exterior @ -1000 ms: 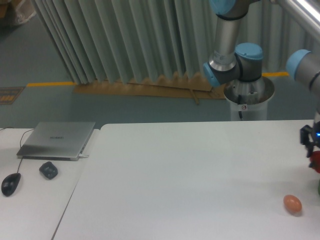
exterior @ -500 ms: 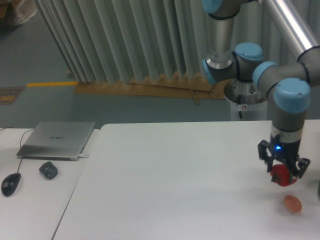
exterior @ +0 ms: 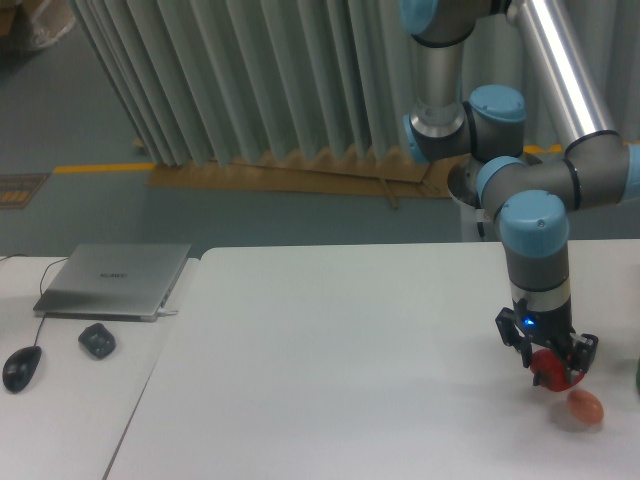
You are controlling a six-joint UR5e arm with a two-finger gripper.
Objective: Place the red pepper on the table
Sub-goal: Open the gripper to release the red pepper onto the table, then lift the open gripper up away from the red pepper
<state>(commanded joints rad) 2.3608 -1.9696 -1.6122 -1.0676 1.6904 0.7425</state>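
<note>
Red pepper (exterior: 549,369), small, glossy, rounded: held clamped between the dark fingers of the two-finger gripper (exterior: 548,366), low over the large white rectangular table (exterior: 340,350) near its right near part. Whether it touches the tabletop cannot be told.

Change since half a second ago: gripper and pepper sit further left and slightly lower in view; a second ago the gripper was at the far right edge, mostly cut off. The blue-capped wrist joint (exterior: 533,222) has moved left with it.

Smooth orange-brown egg-shaped object (exterior: 585,406): lies on the table just right of and nearer than the pepper, very close to it; contact between the two cannot be judged. Position unchanged.

Hard to make out: the pepper's stem and lobes are hidden by the fingers and blur; only its red lower half shows. A dark object at the right edge of view (exterior: 637,372) is cut off and unidentifiable. The arm's silver upper tube (exterior: 560,60) runs out of the top of the picture.

Smaller white desk (exterior: 60,400), left: closed silver laptop (exterior: 115,279) at far side, small dark grey lump-shaped object (exterior: 96,340) nearer, black computer mouse (exterior: 21,367) with cable at left. All unchanged.

Containers: round metal bin-like cylinder (exterior: 470,195) behind the table, largely hidden by the arm; contents not visible.
</note>
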